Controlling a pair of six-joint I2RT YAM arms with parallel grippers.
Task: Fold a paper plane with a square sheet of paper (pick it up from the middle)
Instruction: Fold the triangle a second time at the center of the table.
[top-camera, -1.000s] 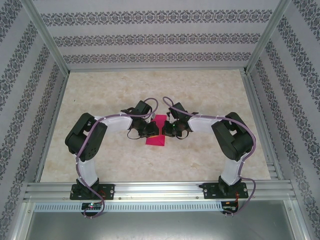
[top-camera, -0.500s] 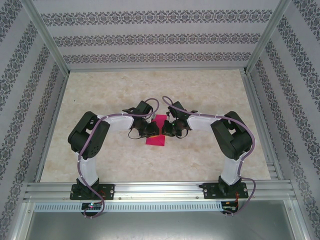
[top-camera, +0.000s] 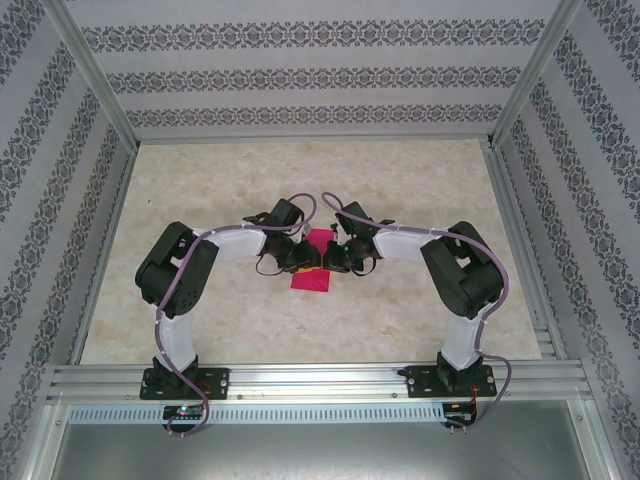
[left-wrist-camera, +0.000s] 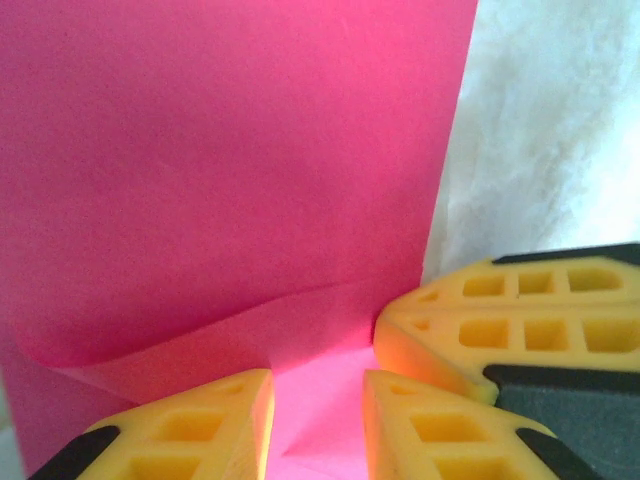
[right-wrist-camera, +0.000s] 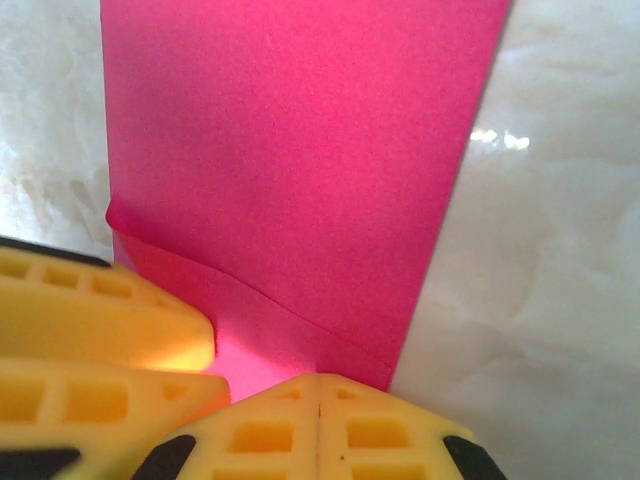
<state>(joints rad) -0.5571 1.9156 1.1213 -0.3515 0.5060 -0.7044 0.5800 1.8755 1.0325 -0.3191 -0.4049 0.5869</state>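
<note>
The left gripper (left-wrist-camera: 318, 400) stands parted over the creased paper (left-wrist-camera: 230, 170); the right gripper (right-wrist-camera: 318, 385) is clenched, tips touching its edge, midway between the side edges of the worktop (top-camera: 420, 190).

Paper (top-camera: 312, 278): plain magenta-pink, no print. Counter (top-camera: 420, 180): cream, faint marble veining. Walls (top-camera: 300, 70): white with grey floral bands. Left pincer (left-wrist-camera: 318, 392), right pincer (right-wrist-camera: 318, 395): yellow fingers, black backing. Arms (top-camera: 178, 300): black and white, lilac cables.
</note>
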